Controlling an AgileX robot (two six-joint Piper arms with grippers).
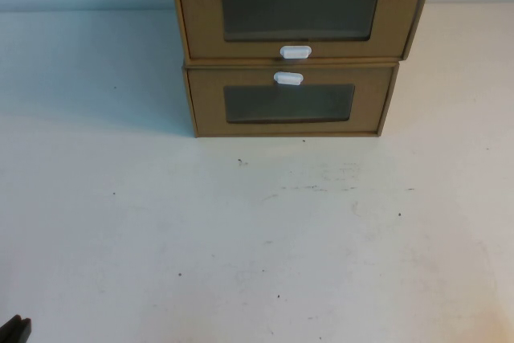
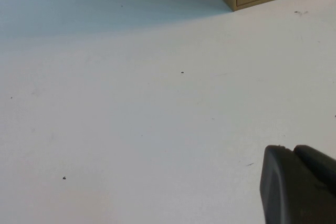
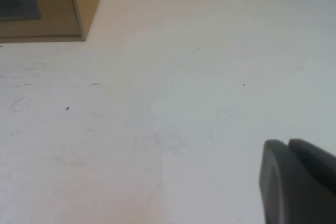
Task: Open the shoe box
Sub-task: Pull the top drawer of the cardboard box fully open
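Two brown shoe boxes stand stacked at the far side of the white worktop [image 1: 257, 247]. The upper box [image 1: 201, 18] sits on the lower box [image 1: 210, 106], both closed, each with a dark window and a white handle. The upper handle [image 1: 295, 51] lies just above the lower handle [image 1: 288, 79]. The left tool [image 2: 292, 153] hangs over bare worktop well apart from the lower box, off its left corner, fingers pressed together on nothing. The right tool [image 3: 287, 146] hangs off the lower box's right corner, fully closed and empty.

Two boxes stacked far back on the table [image 1: 241, 238]
Upper box [image 1: 299, 14] sat on lower box [image 1: 289, 104] — left gripper [image 1: 14, 329] at the near-left corner, right gripper [image 3: 287, 148] before the lower box's right corner.
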